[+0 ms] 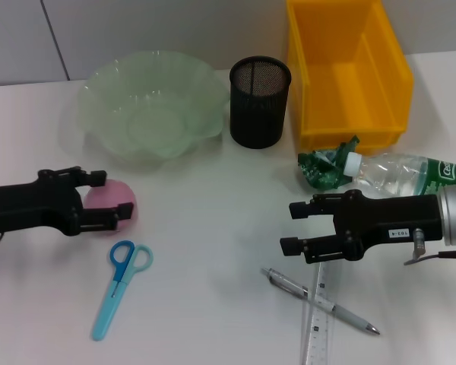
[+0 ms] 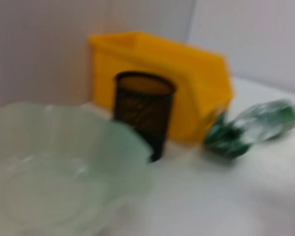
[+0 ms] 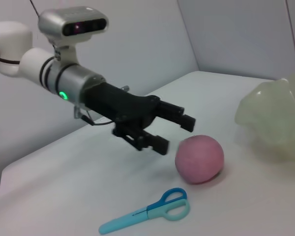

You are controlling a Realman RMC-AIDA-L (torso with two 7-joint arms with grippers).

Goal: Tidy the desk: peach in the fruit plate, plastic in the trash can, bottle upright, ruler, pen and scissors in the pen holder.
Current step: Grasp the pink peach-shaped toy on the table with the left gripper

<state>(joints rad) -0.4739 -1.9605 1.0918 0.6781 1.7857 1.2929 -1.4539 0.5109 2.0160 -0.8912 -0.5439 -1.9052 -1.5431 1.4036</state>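
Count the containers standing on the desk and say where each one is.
3, all at the far side. The fruit plate is toward the left, the pen holder in the middle, and the trash can right of it. None appears hidden.

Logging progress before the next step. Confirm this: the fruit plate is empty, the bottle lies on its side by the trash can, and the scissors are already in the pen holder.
Wrong on the scissors: the head view shows them lying on the desk, near the peach, not in the pen holder. The fruit plate is empty and the bottle lies beside the trash can.
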